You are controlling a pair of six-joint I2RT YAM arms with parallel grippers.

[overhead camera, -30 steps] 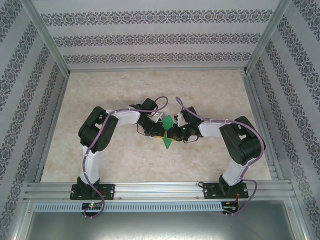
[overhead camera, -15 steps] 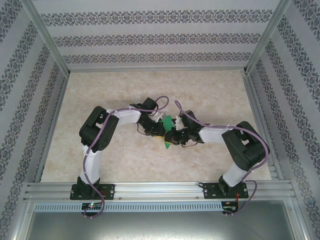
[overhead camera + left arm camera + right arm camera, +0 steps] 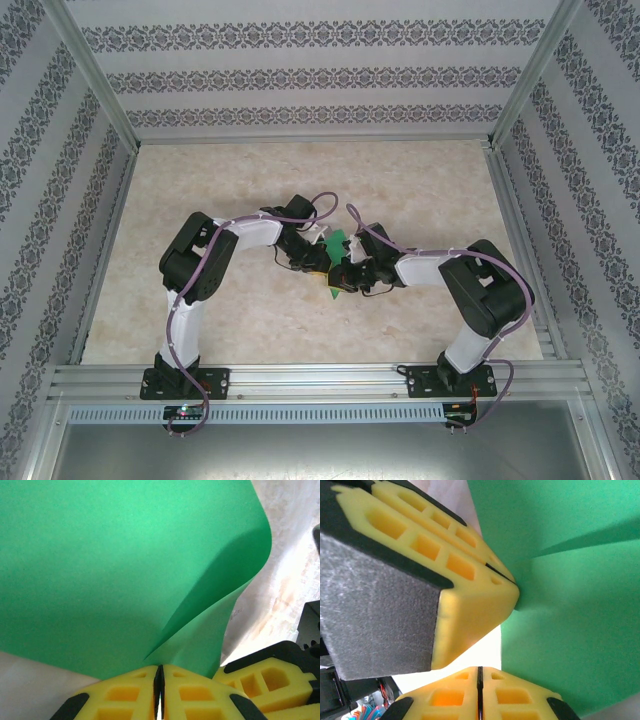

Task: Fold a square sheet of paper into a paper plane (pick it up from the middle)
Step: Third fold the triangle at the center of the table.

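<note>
The square sheet of paper (image 3: 336,242) is bright green and bent along a crease, held up off the table between the two wrists. In the left wrist view the sheet (image 3: 125,570) spreads above my left gripper (image 3: 160,669), whose jaws are shut on its lower edge where the crease ends. My left gripper (image 3: 322,265) points right. My right gripper (image 3: 340,278) faces it from the right, close below. In the right wrist view, my right gripper (image 3: 480,671) is shut with nothing visible in its slit. The sheet (image 3: 570,630) passes just right of it, pinched above by the left gripper (image 3: 512,587).
The pale marble-patterned table (image 3: 420,190) is bordered by patterned walls on three sides and an aluminium rail (image 3: 320,385) at the near edge. The right gripper's yellow fingers (image 3: 265,675) sit close beside the left jaws, by the sheet's right edge.
My right gripper has moved slightly nearer, covering the sheet's lower tip. The left arm has barely shifted.
</note>
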